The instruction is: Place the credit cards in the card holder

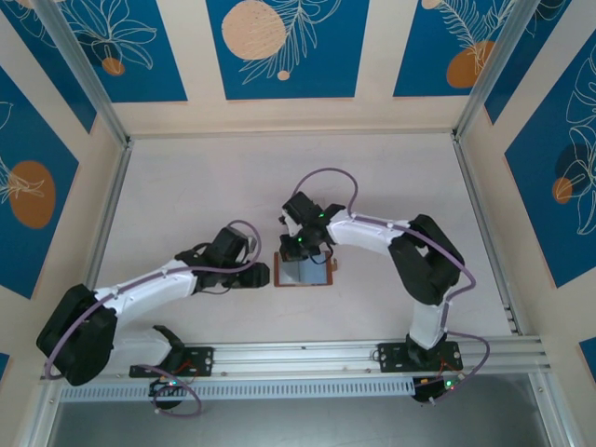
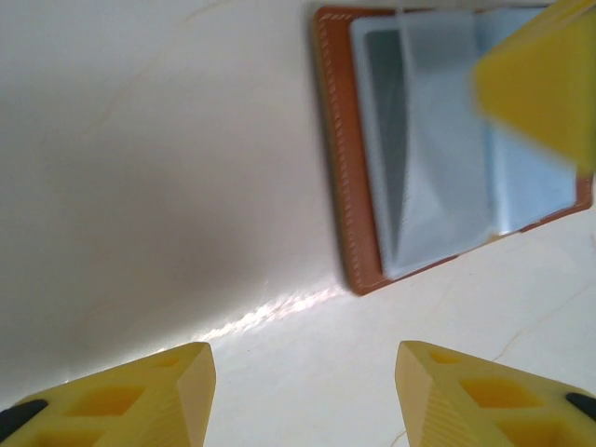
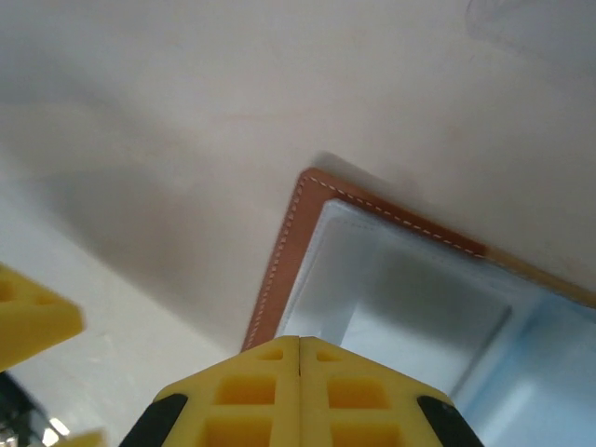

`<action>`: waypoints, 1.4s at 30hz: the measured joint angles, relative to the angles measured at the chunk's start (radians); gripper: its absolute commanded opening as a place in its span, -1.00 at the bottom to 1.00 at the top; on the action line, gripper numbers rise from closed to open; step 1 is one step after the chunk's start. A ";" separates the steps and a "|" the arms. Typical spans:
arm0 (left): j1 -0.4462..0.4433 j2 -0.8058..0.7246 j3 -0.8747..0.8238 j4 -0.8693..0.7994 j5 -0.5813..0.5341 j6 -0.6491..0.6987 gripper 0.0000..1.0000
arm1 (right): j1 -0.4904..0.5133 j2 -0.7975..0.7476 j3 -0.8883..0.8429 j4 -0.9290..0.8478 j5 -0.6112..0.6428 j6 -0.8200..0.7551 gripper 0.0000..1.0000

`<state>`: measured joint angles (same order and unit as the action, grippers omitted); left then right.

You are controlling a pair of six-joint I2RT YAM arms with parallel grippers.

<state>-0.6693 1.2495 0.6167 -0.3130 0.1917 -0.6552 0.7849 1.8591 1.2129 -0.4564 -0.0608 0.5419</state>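
Observation:
The card holder (image 1: 312, 273) lies open on the table, reddish-brown leather rim around grey-blue pockets (image 2: 438, 149). My left gripper (image 1: 261, 276) sits low just left of it, open, nothing between its yellow fingers (image 2: 303, 382). My right gripper (image 1: 303, 246) hangs over the holder's far left part, its jaws pressed flat together (image 3: 299, 341) just above the pocket edge (image 3: 400, 279), with nothing seen between them. One right fingertip (image 2: 540, 84) stands over the pockets in the left wrist view. The credit cards are hidden; whether any sit in the pockets I cannot tell.
The pale table (image 1: 214, 186) is bounded by metal rails (image 1: 112, 214) at left and right, and by the base rail (image 1: 307, 358) at the near edge. A left fingertip (image 3: 28, 321) shows at the left edge of the right wrist view.

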 measured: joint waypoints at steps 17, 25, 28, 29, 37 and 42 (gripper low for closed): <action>0.000 0.108 0.080 -0.012 0.016 0.045 0.11 | -0.066 -0.111 0.045 -0.058 0.063 0.003 -0.43; 0.000 0.248 0.192 -0.017 -0.019 0.104 0.10 | -0.179 -0.106 0.209 -0.220 0.243 -0.045 -0.30; 0.000 0.298 0.214 -0.016 -0.033 0.116 0.06 | -0.196 -0.040 0.278 -0.276 0.306 -0.064 -0.28; -0.001 0.315 0.219 -0.016 -0.038 0.117 0.04 | -0.196 -0.013 0.303 -0.291 0.325 -0.069 -0.29; -0.023 0.363 0.216 0.000 -0.074 0.115 -0.01 | -0.195 0.131 0.410 -0.353 0.381 -0.091 -0.28; -0.036 0.350 0.189 0.036 -0.099 0.105 -0.03 | -0.194 0.159 0.424 -0.365 0.379 -0.091 -0.20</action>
<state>-0.7055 1.5997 0.8055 -0.2768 0.0929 -0.5503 0.5907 2.0182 1.6367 -0.8211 0.3180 0.4511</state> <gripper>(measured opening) 0.490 0.384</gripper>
